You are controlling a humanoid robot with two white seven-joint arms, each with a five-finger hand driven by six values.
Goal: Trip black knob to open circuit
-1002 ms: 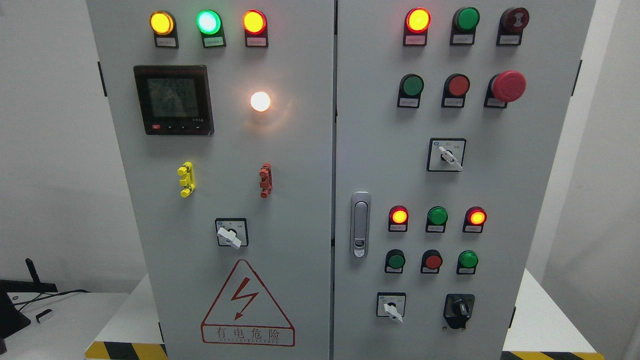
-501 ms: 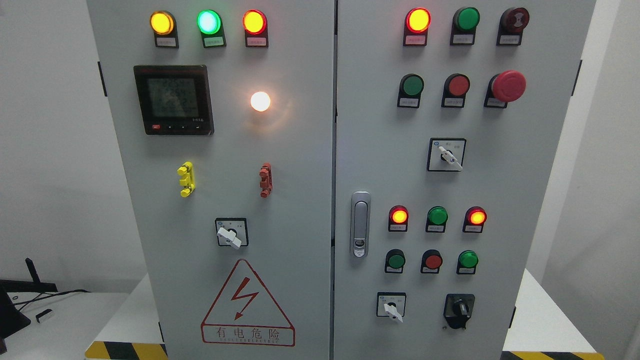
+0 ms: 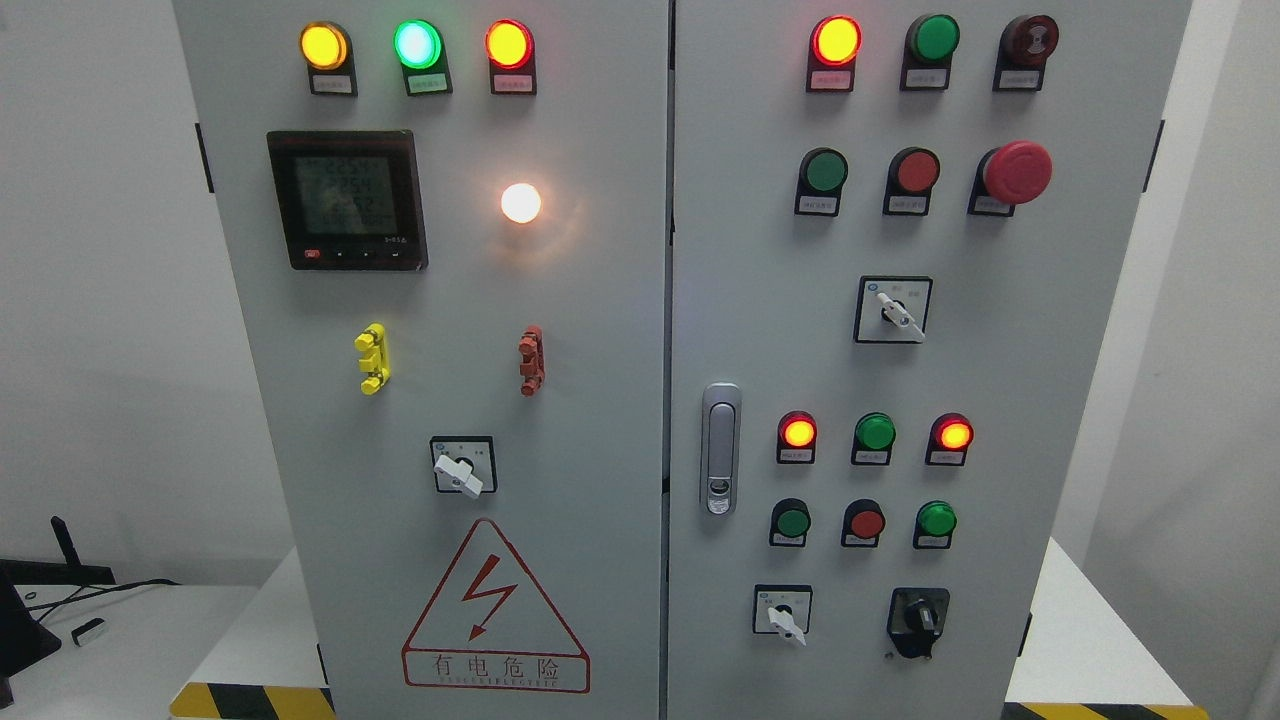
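The black knob (image 3: 918,620) sits at the lower right of the grey cabinet's right door (image 3: 1000,400), on a black base with its handle pointing roughly upward. To its left is a white selector switch (image 3: 783,612). Neither of my hands nor arms shows in the head view.
The right door carries lit red lamps (image 3: 835,40), green and red buttons, a red mushroom stop button (image 3: 1016,171), another white selector (image 3: 895,311) and a door latch (image 3: 719,448). The left door (image 3: 560,400) holds a meter (image 3: 347,198), lamps and a warning triangle (image 3: 494,610). White table surfaces flank the cabinet.
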